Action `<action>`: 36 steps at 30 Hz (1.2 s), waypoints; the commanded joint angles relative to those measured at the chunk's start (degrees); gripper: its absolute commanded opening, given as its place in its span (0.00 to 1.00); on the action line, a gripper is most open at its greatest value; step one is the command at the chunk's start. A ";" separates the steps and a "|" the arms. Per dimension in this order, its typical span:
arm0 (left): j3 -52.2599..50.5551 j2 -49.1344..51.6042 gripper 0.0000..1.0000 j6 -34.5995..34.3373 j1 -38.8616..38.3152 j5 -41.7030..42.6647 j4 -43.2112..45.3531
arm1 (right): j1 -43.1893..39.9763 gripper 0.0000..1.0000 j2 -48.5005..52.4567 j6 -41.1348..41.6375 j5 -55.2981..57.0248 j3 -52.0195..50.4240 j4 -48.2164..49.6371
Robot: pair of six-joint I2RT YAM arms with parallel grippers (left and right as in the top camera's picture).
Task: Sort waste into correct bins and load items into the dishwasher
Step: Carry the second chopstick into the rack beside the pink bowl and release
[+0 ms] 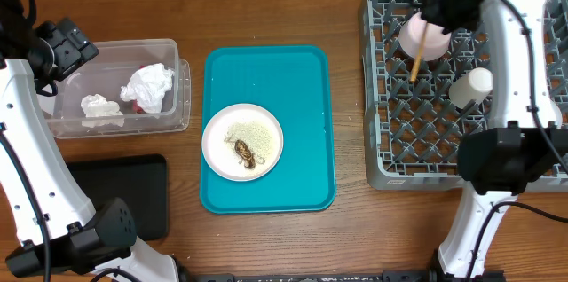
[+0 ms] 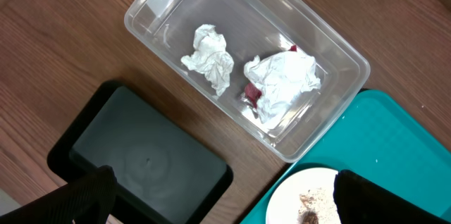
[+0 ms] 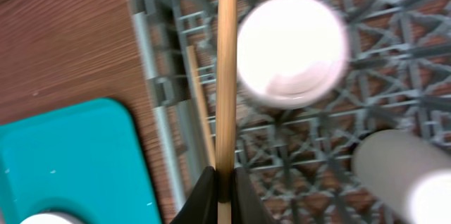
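My right gripper [image 1: 432,9] [image 3: 224,185] is shut on a wooden chopstick [image 1: 417,56] [image 3: 226,55], held over the grey dish rack [image 1: 399,144]. A second chopstick [image 3: 200,104] lies at the rack's left edge. A pale pink bowl [image 1: 424,38] [image 3: 292,48] and a white cup [image 1: 470,87] [image 3: 405,175] sit in the rack. My left gripper [image 1: 67,47] [image 2: 225,206] is open and empty above the clear tub [image 1: 133,45] [image 2: 338,48], which holds two tissues [image 2: 208,58] [image 2: 282,83] and a red wrapper [image 2: 252,96]. The plate [image 1: 232,129] holds rice and a brown scrap [image 1: 245,153]. The larger bowl is out of view.
The plate sits on a teal tray [image 1: 266,78] at the table's middle. A flat black tray [image 1: 124,193] [image 2: 141,160] lies in front of the clear tub. Bare wooden table lies between the teal tray and the rack.
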 commanded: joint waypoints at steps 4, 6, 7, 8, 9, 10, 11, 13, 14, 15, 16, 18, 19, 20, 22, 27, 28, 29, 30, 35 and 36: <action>0.02 -0.09 1.00 -0.55 -0.04 -0.72 0.07 | -0.63 0.04 -1.66 -1.99 -2.99 0.33 1.18; 0.02 -0.09 1.00 -0.55 -0.04 -0.72 0.07 | -0.22 0.04 -1.66 -1.99 -3.06 -0.92 2.10; 0.02 -0.09 1.00 -0.55 -0.04 -0.72 0.07 | 0.17 0.04 -1.66 -1.99 -3.02 -1.77 2.62; 0.02 -0.09 1.00 -0.55 -0.04 -0.72 0.07 | 0.50 0.04 -1.66 -2.01 -3.02 -2.80 3.26; 0.02 -0.09 1.00 -0.55 -0.04 -0.72 0.07 | 0.72 0.04 -1.66 -2.01 -3.04 -3.76 3.91; 0.02 -0.09 1.00 -0.55 -0.04 -0.72 0.07 | 1.07 0.04 -1.66 -2.16 -3.04 -5.35 5.05; 0.02 -0.09 1.00 -0.55 -0.04 -0.72 0.07 | 1.33 0.04 -1.66 -2.69 -3.06 -6.67 6.01; 0.02 -0.09 1.00 -0.55 -0.04 -0.72 0.07 | 1.88 0.04 -1.66 -3.52 -3.02 -9.53 7.93; 0.02 -0.09 1.00 -0.55 -0.04 -0.72 0.07 | 2.10 0.04 -1.66 -3.50 -3.06 -10.97 8.90; 0.02 -0.09 1.00 -0.55 -0.04 -0.72 0.07 | 2.32 0.04 -1.66 -3.58 -3.04 -12.22 9.66; 0.02 -0.09 1.00 -0.55 -0.04 -0.72 0.07 | 2.47 0.04 -1.66 -4.50 -3.23 -13.20 10.21; 0.02 -0.09 1.00 -0.55 -0.04 -0.72 0.07 | 2.99 0.04 -1.66 -8.28 -5.35 -15.56 11.37; 0.02 -0.09 1.00 -0.55 -0.04 -0.72 0.07 | 3.13 0.04 -1.66 -9.62 -6.05 -16.22 11.58; 0.02 -0.09 1.00 -0.55 -0.04 -0.72 0.07 | 3.37 0.04 -1.66 -10.40 -6.01 -17.05 12.02; 0.02 -0.09 1.00 -0.55 -0.04 -0.72 0.07 | 3.52 0.04 -1.66 -10.75 -6.03 -18.34 12.55; 0.02 -0.09 1.00 -0.55 -0.04 -0.72 0.07 | 3.58 0.04 -1.66 -10.93 -6.08 -19.85 12.90; 0.02 -0.09 1.00 -0.55 -0.04 -0.72 0.07 | 3.63 0.04 -1.66 -10.91 -6.32 -19.89 12.72; 0.02 -0.09 1.00 -0.55 -0.04 -0.72 0.07 | 3.69 0.04 -1.66 -10.93 -6.73 -19.89 12.63; 0.02 -0.09 1.00 -0.55 -0.04 -0.72 0.07 | 3.80 0.05 -1.66 -10.93 -7.10 -19.89 12.48; 0.02 -0.09 1.00 -0.55 -0.04 -0.72 0.07 | 4.98 0.37 -1.66 -10.91 -7.10 -19.89 12.02; 0.02 -0.09 1.00 -0.55 -0.04 -0.72 0.07 | 5.31 0.43 -1.66 -10.88 -7.08 -19.89 12.02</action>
